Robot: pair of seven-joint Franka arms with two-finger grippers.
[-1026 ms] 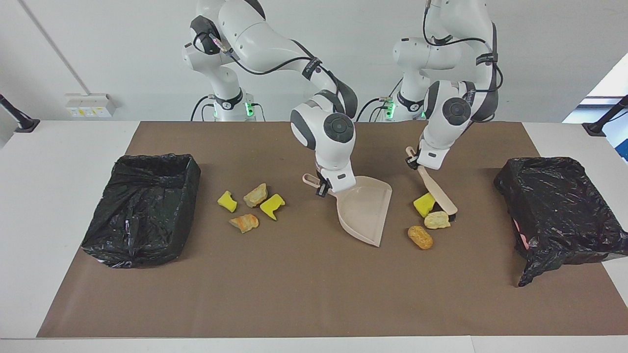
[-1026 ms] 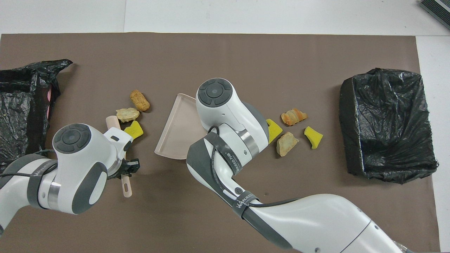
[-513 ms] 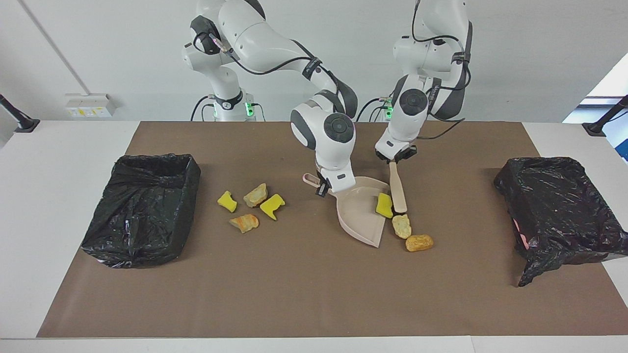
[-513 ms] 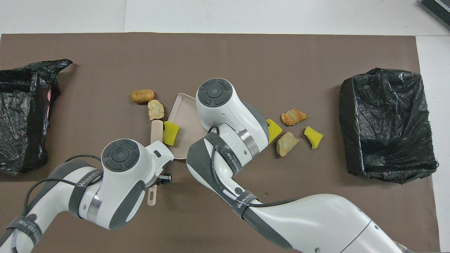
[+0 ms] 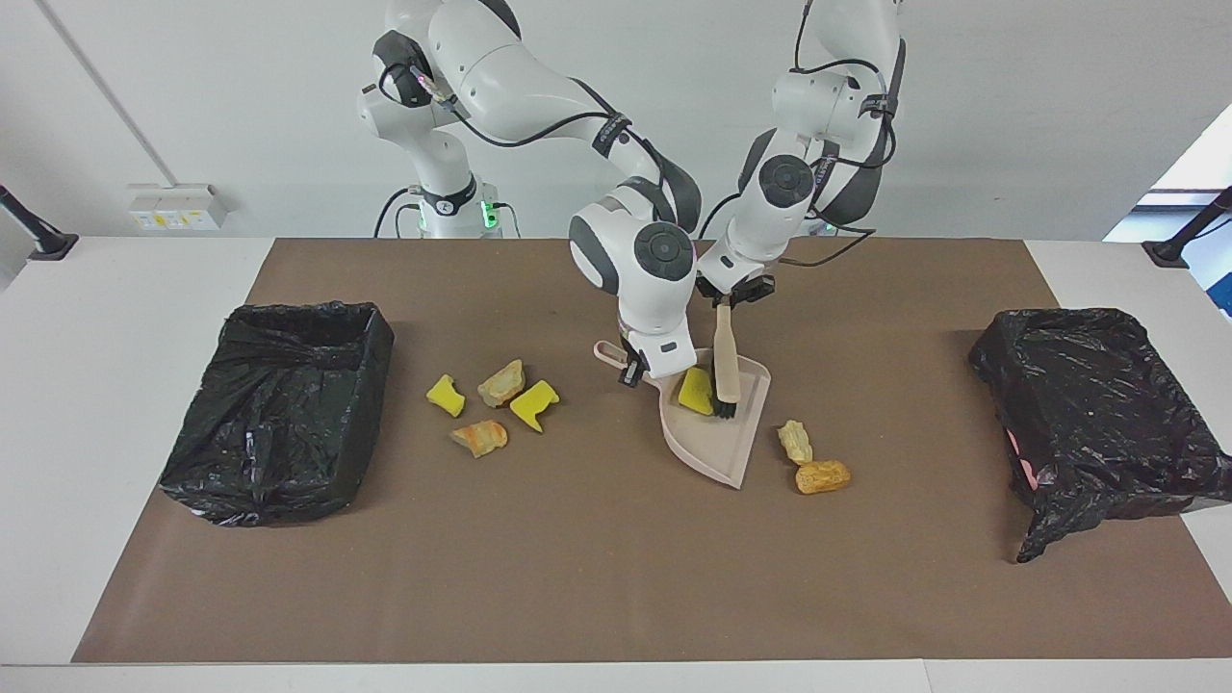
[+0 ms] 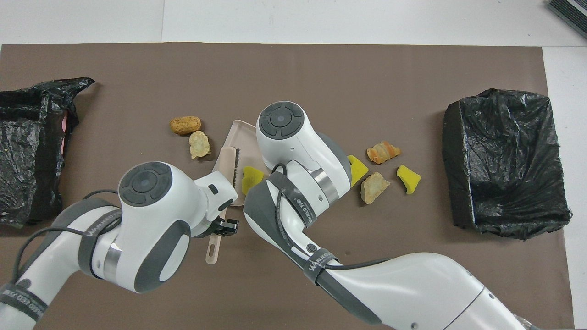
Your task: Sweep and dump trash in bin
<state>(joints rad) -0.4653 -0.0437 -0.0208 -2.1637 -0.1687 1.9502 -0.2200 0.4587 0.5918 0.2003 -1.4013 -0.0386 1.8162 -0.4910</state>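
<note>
Brown paper [image 5: 616,577] covers a white table, with one black-lined bin [image 5: 279,409] at the right arm's end and another bin [image 5: 1092,409] at the left arm's end; since the earlier frames the left gripper [image 5: 733,296], clamped on the brush [image 5: 726,371], has swung the brush from beside the pan into the dustpan [image 5: 717,448], carrying one yellow scrap [image 5: 695,390] in with it; the bristles are now a little clear of that scrap inside the pan. Two tan lumps [image 5: 795,441] [image 5: 822,475] that were being pushed are left on the paper just beside the pan's open lip, toward the left arm's end. The right gripper [image 5: 632,371] stays closed on the pan's handle; the pan has not shifted. Four scraps [image 5: 489,404], two yellow and two tan, lie unmoved between the pan and the right arm's bin; that makes seven scraps in all, one in the pan. The paper's edge farthest from the robots is well apart from everything, leaving wide bare room there.
</note>
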